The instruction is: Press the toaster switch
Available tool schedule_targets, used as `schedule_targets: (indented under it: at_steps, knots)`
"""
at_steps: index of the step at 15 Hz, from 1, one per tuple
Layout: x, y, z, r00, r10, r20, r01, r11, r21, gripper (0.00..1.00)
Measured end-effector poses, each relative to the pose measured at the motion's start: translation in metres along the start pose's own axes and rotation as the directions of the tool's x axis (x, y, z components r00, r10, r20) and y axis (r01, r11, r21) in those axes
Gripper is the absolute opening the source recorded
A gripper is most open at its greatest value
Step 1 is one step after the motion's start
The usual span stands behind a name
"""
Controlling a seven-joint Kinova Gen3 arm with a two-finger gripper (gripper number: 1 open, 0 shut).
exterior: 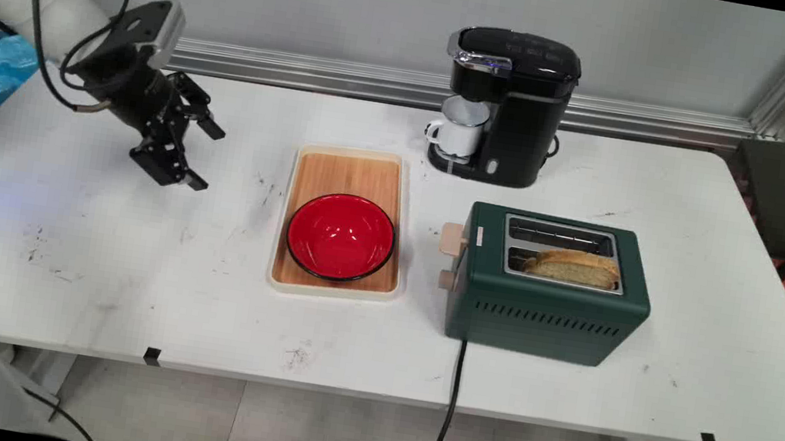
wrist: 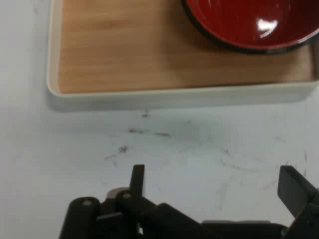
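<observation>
two fingers (exterior: 203, 157) spread wide, empty, angled toward tray (exterior: 351, 161).

Worktop (exterior: 691, 358): red bowl (exterior: 340, 236) on wooden tray (exterior: 349, 175); green toaster (exterior: 547, 302) w/ bread (exterior: 576, 267); black coffee maker (exterior: 514, 106) w/ white mug (exterior: 456, 133).

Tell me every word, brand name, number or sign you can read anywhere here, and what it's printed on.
None can be read.
Coffee maker: small light marks on its top panel, too small to read.
Toaster: a small pale tag near its lever, nothing legible.
Mug, red bowl, wooden tray, bread slice: no lettering visible.
Claw: plain black, no lettering visible in either view.
</observation>
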Motion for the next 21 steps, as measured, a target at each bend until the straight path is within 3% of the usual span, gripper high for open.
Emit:
schedule_targets:
  at_steps: [4, 5, 14, 21]
  knots:
    - [0.013, -0.002, -0.001, 0.999, -0.008, -0.033, 0.008, 1.0, -0.004, 1.0]
    - [0.018, -0.003, -0.001, 0.999, -0.011, -0.045, 0.011, 1.0, -0.005, 0.0]
    - [0.068, -0.002, 0.0, 0.986, -0.034, -0.165, 0.03, 0.999, -0.029, 0.0]
    - [0.121, 0.007, 0.015, 0.957, -0.058, -0.286, 0.043, 0.997, -0.056, 0.0]
